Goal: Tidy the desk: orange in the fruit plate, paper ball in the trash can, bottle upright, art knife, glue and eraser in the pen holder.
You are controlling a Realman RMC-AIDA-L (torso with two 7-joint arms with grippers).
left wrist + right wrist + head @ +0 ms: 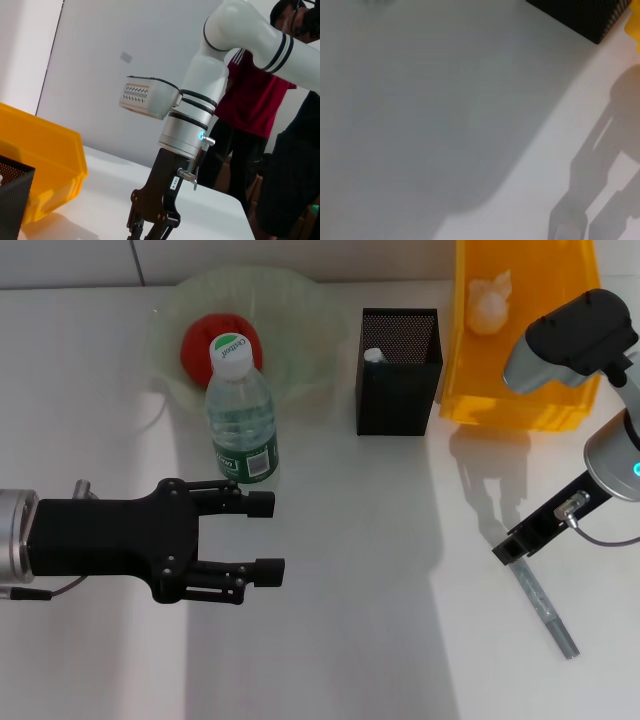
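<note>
Right pincer (508,550) at far end of art knife (546,606), grip state indiscernible; knife's long axis running away toward tabletop (380,640) front; left pincer (265,537) spread wide, well apart.

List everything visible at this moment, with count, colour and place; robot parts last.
Orange: one, red-orange, in the fruit plate.
Fruit plate: one, pale green, far left of the desk.
Bottle: one, clear with green label, upright in front of the plate.
Pen holder: one, black mesh, desk centre.
Trash can: one, yellow-orange, far right.
Paper ball: one, white, inside the trash can.
Art knife: one, grey, flat on the desk, near right.
Persons: two, one in a red shirt, one in dark clothes, beyond the desk.
Left gripper: black, jaws open, near the bottle.
Right gripper: black, at the knife's end.
</note>
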